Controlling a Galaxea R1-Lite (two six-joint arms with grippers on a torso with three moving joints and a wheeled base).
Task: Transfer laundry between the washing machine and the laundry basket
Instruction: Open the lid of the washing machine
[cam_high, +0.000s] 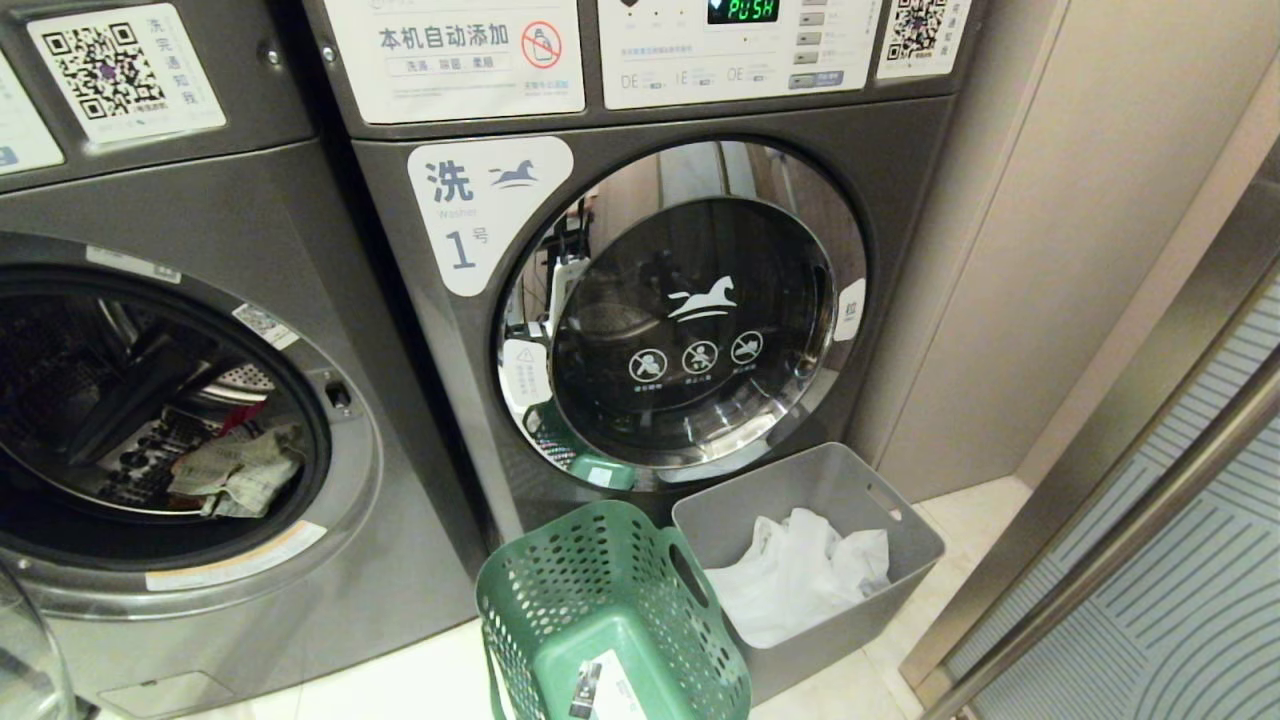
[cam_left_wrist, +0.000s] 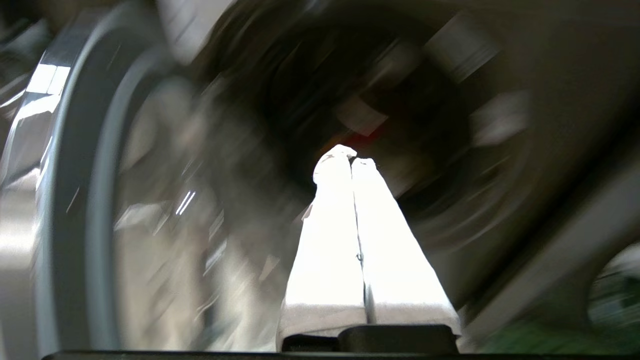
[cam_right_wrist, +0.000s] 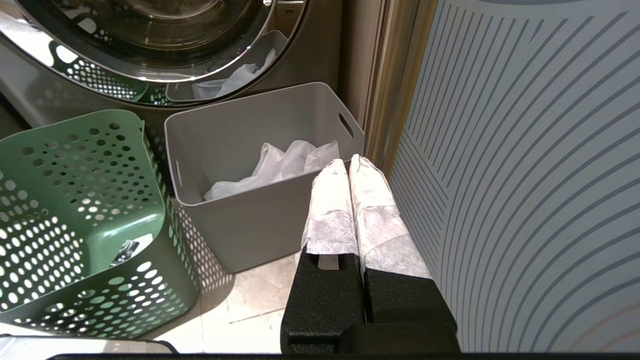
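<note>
Inside the open washer (cam_high: 150, 400), the laundry (cam_high: 235, 470) looks soft and light, best pinched at a raised fold; the left gripper (cam_left_wrist: 352, 160) is clenched empty.

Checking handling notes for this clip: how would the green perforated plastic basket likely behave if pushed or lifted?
The green perforated plastic basket looks nearly empty with thin, hole-riddled walls, so probably light. On the smooth pale tiled floor it would likely slide. Being tall, it may tip.
</note>
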